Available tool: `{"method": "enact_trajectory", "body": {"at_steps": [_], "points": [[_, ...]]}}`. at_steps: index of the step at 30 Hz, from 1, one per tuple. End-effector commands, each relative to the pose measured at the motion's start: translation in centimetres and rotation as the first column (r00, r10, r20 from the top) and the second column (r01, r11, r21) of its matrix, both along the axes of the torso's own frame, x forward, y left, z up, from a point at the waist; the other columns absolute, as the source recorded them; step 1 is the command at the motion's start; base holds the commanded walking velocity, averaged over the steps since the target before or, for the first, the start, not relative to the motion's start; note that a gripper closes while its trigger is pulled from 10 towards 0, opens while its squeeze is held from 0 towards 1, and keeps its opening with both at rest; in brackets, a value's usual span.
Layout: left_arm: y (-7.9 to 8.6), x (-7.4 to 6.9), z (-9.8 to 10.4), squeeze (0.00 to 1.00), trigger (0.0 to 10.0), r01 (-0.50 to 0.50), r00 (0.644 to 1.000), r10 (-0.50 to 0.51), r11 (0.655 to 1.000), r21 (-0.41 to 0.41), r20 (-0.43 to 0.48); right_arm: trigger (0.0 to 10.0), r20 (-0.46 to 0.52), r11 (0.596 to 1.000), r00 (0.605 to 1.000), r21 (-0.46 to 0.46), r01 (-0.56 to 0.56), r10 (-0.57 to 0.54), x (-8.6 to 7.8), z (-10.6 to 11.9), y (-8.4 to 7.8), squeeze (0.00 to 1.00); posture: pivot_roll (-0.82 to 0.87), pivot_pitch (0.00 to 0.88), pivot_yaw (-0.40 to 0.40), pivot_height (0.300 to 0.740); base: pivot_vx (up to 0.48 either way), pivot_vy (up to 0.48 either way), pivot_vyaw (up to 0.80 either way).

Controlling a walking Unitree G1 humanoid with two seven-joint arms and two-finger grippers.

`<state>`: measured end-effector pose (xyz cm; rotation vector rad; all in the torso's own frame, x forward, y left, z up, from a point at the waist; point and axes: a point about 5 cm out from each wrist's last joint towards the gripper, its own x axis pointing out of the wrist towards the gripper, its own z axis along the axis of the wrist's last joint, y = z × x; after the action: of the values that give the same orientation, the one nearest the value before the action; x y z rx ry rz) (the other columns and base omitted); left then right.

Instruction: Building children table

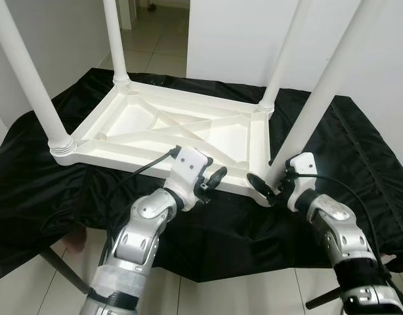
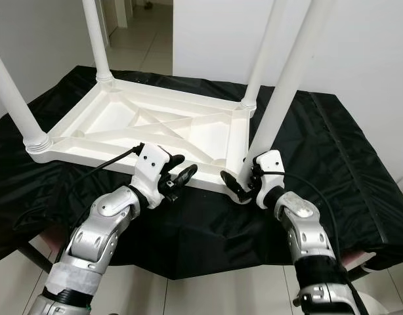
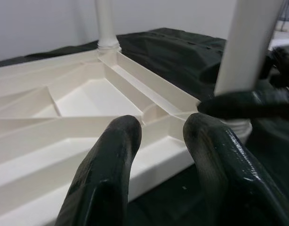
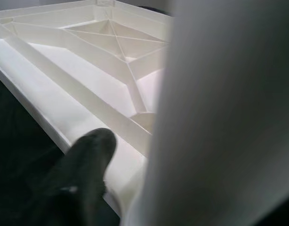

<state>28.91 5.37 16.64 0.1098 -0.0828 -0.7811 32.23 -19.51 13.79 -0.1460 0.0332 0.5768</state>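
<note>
My right gripper (image 1: 272,182) sits at the lower right of the frame, at the near right corner of the upside-down white children's table (image 1: 169,131). Its fingers are spread around the foot of the near right leg (image 1: 319,98): one black finger (image 1: 259,186) lies against the corner socket on the inner side, and in the right wrist view the leg (image 4: 220,117) stands very close, white and blurred. I cannot tell whether the fingers actually press on it.

My left gripper (image 1: 211,182) hovers at lower centre, just in front of the table's near long edge, with its two fingers (image 3: 107,179) parted and nothing between them; they point across the ribbed underside.

The table lies top-down on a desk draped in black cloth (image 1: 359,151), filling the middle of the frame. Its other three legs (image 1: 27,79) stand upright in their corner sockets, rising out of the top of the picture.
</note>
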Motion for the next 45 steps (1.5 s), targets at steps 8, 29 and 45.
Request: {"method": "enact_trajectory", "body": {"at_steps": [8,29,45], "points": [[-0.4,-1.2,-0.9,0.00,10.0,0.092,0.995,-0.091,0.995,0.035,-0.041,0.0,-0.053,0.999,0.998,-0.006,-0.043,0.043,-0.2,-1.3,0.0,0.00,0.05,0.024,-0.041,0.740,0.000,0.000,0.00],[-0.7,-0.6,-0.5,0.00,10.0,0.084,0.996,-0.084,0.995,0.053,-0.008,10.0,-0.022,0.905,0.911,0.100,0.412,-0.412,-1.5,-1.9,1.7,0.00,0.02,0.019,-0.015,0.740,0.000,0.000,0.00],[-0.7,-0.6,-0.2,0.00,10.0,0.065,0.998,-0.065,0.998,0.027,-0.011,10.0,-0.107,0.728,0.755,0.210,0.653,-0.647,-2.3,-1.9,5.9,0.00,0.04,0.016,-0.036,0.740,0.000,0.000,0.00]]}}
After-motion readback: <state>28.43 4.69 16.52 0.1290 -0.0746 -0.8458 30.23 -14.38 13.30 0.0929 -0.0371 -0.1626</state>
